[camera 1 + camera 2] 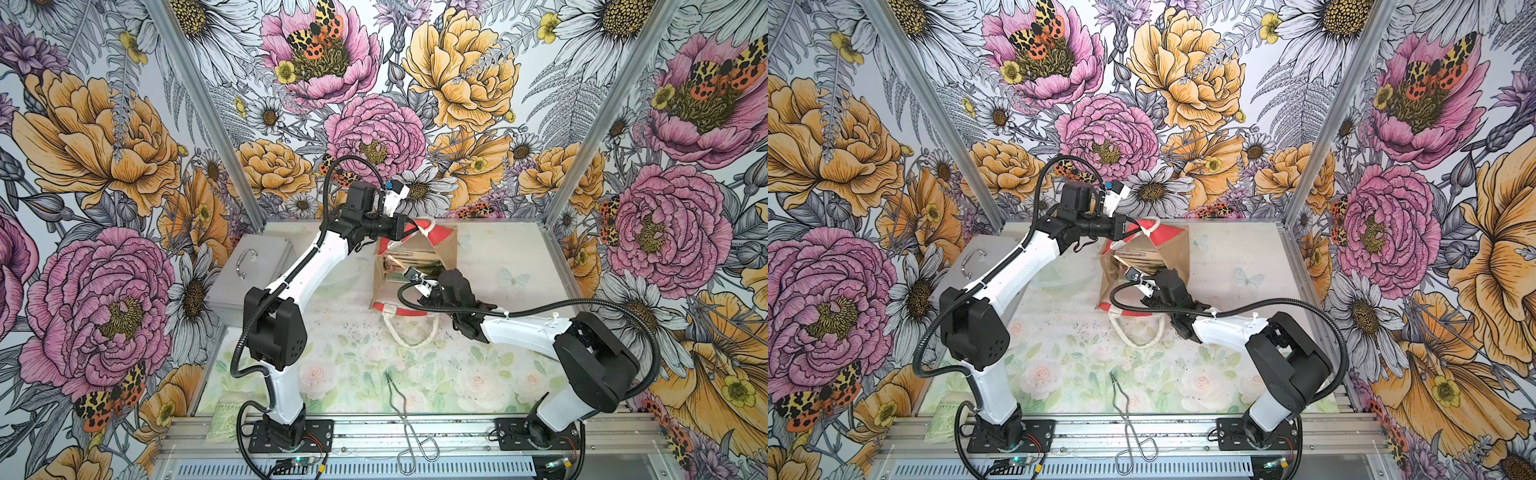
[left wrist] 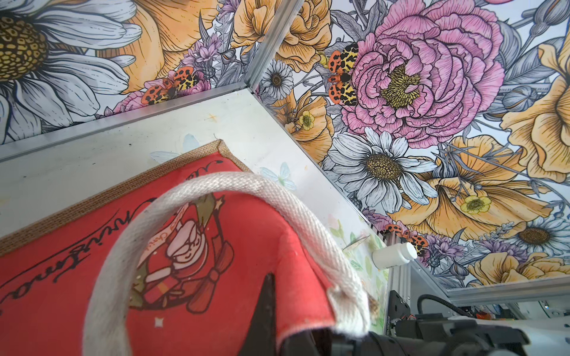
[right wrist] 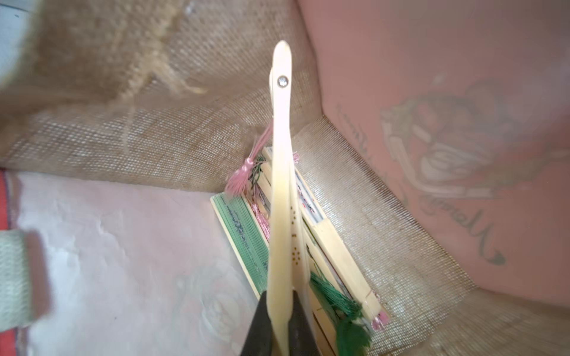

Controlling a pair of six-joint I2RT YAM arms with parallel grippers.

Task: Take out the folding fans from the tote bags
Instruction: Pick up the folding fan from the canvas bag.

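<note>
A grey metal case (image 1: 249,266) sits at the left of the bench (image 1: 498,257), and metal tongs (image 1: 401,409) lie at the near edge, well apart from the tote bag (image 1: 446,249). The left gripper (image 1: 406,227) is clamped shut on the bag's top edge, pinching the red printed panel just beside a white rope handle (image 2: 216,188). The tan bag stands near the middle of the bench, its mouth facing up toward the camera in both top views, and its second rope handle (image 1: 409,332) rests on the bench on the near side. From the right, the right gripper (image 3: 279,297) reaches into the bag and is closed on one pale wooden folding fan (image 3: 281,148), whose rivet end points away from the gripper. The remaining fans (image 3: 246,237) lie bundled in a bottom corner of the bag against the woven wall, with a pink tassel (image 3: 243,172) and a green tassel (image 3: 336,299) showing.
</note>
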